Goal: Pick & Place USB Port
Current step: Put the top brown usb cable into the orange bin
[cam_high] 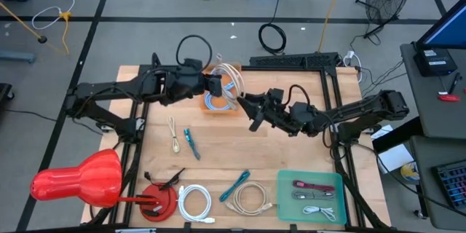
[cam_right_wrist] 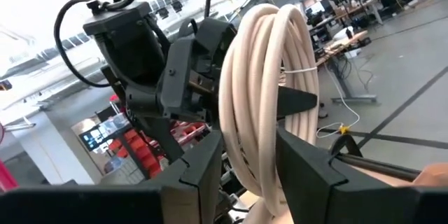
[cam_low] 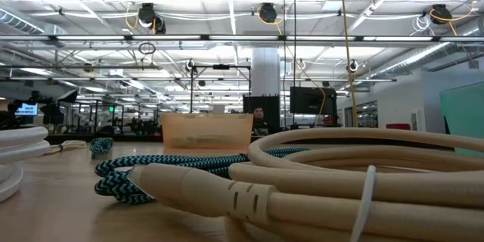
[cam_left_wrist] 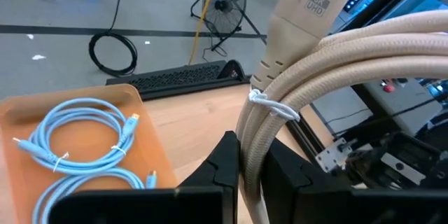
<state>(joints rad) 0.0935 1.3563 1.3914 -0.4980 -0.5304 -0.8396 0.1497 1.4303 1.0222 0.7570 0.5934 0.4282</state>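
High view: on the pale wooden table (cam_high: 218, 153), the left gripper (cam_high: 216, 84) and right gripper (cam_high: 244, 102) meet above the orange plastic tray (cam_high: 218, 108), which lies at the table's far edge, with the coiled beige HDMI cable (cam_high: 229, 80) between them. Left wrist view: the left gripper's fingers (cam_left_wrist: 224, 164) clamp several strands of that coil near its tie, over the tray holding pale blue cable coils (cam_left_wrist: 77, 140). Right wrist view: the right gripper's fingers (cam_right_wrist: 203, 164) stand either side of the loop, not yet closed on it; judged light and springy, the coil is best gripped across the bundled strands.
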